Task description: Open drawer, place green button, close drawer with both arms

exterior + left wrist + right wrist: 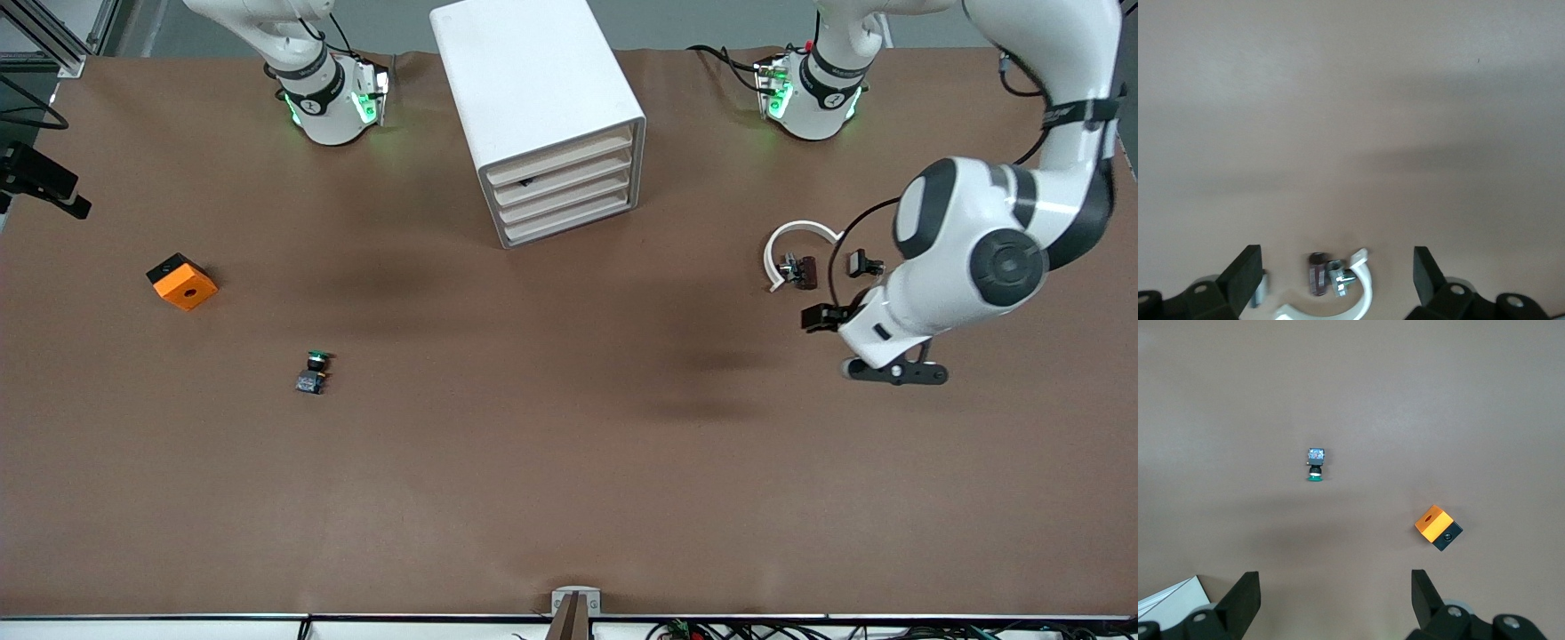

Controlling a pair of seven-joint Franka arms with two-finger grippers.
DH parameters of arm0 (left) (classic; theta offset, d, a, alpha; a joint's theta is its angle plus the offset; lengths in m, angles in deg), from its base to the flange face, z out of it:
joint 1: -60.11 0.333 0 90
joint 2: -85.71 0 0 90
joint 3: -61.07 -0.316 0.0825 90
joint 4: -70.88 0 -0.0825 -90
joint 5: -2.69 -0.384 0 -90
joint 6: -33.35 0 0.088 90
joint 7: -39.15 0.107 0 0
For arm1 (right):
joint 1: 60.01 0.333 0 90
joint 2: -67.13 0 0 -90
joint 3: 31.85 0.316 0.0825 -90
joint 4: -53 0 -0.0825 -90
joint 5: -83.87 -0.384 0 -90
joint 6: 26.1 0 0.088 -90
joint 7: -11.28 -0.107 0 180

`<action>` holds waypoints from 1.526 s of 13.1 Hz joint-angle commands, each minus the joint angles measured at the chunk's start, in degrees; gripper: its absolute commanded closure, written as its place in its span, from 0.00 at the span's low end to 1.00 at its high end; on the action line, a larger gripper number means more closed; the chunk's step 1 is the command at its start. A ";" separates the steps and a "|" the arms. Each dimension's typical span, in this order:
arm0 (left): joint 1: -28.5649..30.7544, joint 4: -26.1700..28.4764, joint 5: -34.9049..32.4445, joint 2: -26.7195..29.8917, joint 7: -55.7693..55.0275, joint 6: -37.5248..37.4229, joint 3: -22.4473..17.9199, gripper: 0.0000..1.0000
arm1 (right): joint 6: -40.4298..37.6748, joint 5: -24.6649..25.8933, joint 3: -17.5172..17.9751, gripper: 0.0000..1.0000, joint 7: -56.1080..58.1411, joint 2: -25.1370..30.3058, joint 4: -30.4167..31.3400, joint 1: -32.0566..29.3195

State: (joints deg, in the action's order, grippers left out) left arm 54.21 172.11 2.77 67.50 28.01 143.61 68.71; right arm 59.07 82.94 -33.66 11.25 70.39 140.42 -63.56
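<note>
**benchtop_bob:** so where are you at with the drawer job? anything done yet?

**me:** honestly nothing so far, going by how things lie. The drawer (pixel 573 228), lowest of the four in the white cabinet (pixel 533 80), sits flush with the three above it, so it's not opened. The button (pixel 312 372) lies loose on the brown table (pixel 569 498), well apart from the cabinet, nearer the front camera than it and off toward my right arm's end. The orange block (pixel 182 282) is near it, a bit farther from the camera and closer to that end. So all three steps are left: pull the drawer, drop the button in, push it shut

**benchtop_bob:** and your hands? holding anything?

**me:** nope, both empty. My left gripper (pixel 1338 273) is spread wide with nothing between the fingers, hanging over the table at my left arm's end, just by the white arc (pixel 794 244) and the little dark clips (pixel 800 269). Touching none of them as far as I can see. My right gripper (pixel 1336 593) is just as wide open and empty, up over the table with the button (pixel 1315 463) and the orange block (pixel 1438 527) both in its wrist view, plus a corner of the cabinet (pixel 1171 597). Its fingers just show at the left edge of the front view, and the arm's base does too

**benchtop_bob:** who goes first then?

**me:** my guess is one arm takes the drawer front while the right goes for the button, since it's at that end
</note>
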 commanded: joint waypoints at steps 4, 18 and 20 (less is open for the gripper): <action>-7.53 -4.45 0.71 -5.68 -26.77 -2.05 0.52 0.00 | 0.88 0.23 0.49 0.00 -0.84 0.88 0.12 -0.23; -14.58 -15.98 33.13 -21.59 -81.63 -25.27 1.92 0.00 | 0.79 2.07 0.40 0.00 -0.05 -12.55 -1.20 -1.10; -14.67 -15.98 34.46 -24.40 -88.05 -25.27 3.77 0.00 | 1.40 2.33 0.32 0.00 -0.05 -13.36 -1.20 -1.11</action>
State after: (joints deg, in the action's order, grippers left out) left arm 39.34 158.04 35.64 46.19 -54.22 119.68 70.65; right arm 61.15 84.26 -33.82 11.25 57.85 140.96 -63.99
